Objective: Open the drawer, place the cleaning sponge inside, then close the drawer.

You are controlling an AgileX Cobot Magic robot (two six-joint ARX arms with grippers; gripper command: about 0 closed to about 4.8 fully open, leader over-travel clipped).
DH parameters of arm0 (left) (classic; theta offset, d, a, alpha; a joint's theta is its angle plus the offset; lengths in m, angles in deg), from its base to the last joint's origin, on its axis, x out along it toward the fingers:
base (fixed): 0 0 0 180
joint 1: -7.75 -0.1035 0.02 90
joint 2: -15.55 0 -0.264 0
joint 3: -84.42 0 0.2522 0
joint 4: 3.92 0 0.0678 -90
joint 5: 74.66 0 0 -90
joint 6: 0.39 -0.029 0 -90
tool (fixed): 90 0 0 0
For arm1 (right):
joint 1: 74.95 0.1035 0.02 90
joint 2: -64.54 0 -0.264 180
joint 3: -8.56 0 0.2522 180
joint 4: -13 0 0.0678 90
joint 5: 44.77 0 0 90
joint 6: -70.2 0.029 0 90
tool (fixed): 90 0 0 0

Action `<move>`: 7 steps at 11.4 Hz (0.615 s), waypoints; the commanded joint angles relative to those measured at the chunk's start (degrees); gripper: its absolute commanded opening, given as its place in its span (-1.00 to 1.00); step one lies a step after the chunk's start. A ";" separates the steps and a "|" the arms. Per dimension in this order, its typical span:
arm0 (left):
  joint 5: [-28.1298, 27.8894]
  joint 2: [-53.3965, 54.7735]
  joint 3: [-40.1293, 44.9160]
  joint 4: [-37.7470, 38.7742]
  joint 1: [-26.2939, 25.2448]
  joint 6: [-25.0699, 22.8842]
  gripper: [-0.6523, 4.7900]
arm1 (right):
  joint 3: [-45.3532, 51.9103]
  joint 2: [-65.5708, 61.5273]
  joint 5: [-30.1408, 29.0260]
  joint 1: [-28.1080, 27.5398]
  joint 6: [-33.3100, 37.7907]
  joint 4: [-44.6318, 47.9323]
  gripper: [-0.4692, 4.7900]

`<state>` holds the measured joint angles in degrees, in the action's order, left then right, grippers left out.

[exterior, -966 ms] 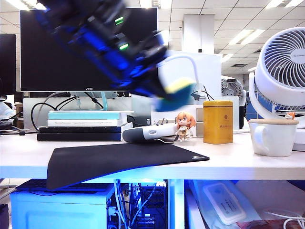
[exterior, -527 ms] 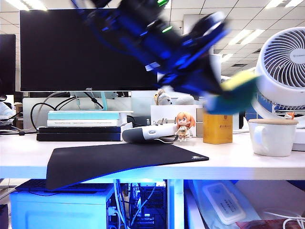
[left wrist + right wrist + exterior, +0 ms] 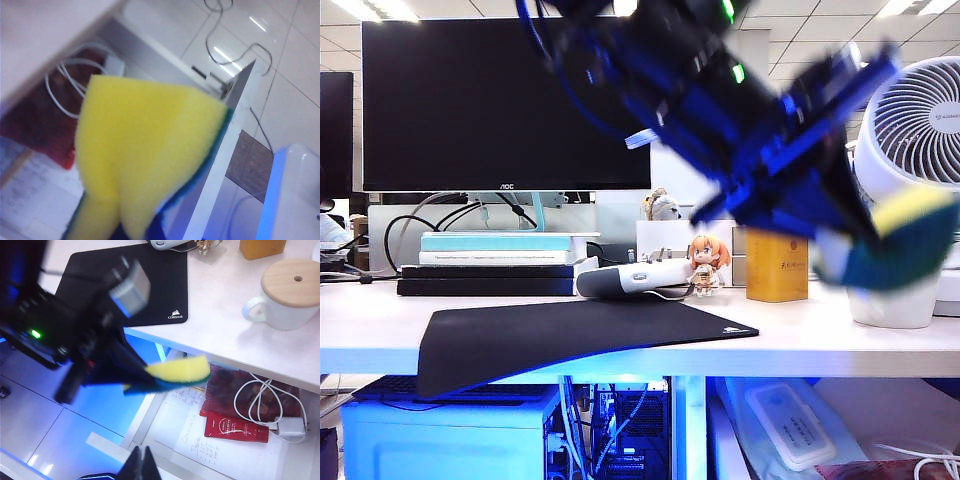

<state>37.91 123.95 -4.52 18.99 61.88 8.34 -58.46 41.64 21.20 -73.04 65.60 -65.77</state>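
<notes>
Left end effector is clamped on the cleaning sponge, hanging over the open drawer below the bench, foam looks light and squishy so a mid-block pinch seems fine, while the right end effector sits pinched together, empty, above the drawer.

My left pincer is clamped tight, its arm stretched out past the desk's front edge. My right pincer hangs above, fingertips pressed together.
</notes>
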 commanded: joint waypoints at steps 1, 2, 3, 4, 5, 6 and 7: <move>0.57 4.48 -2.40 1.09 0.13 6.51 -0.78 | -0.24 -0.02 -0.11 0.07 -0.35 0.72 -0.85; 0.66 5.64 -3.41 1.11 0.15 6.54 -0.78 | -0.24 -0.02 -0.09 0.07 -0.35 0.72 -0.85; 0.70 7.82 -5.42 2.51 0.28 6.51 -0.78 | -0.24 -0.02 -0.09 0.07 -0.35 0.74 -0.85; 0.72 9.01 -6.47 3.34 0.26 6.49 -0.78 | -0.24 -0.02 -0.09 0.07 -0.33 0.74 -0.85; 0.85 12.48 -10.23 6.51 0.26 6.45 -0.78 | -0.24 -0.02 -0.11 0.07 -0.31 0.72 -0.85; 0.85 13.73 -11.76 7.41 0.26 6.16 -0.78 | -0.24 -0.02 -0.11 0.07 -0.31 0.70 -0.85; 1.36 15.82 -14.10 7.65 0.26 6.12 -0.78 | -0.24 -0.02 -0.09 0.07 -0.31 0.72 -0.85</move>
<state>38.59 139.62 -17.59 27.25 61.97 14.66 -58.46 41.64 21.20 -73.04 65.60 -65.80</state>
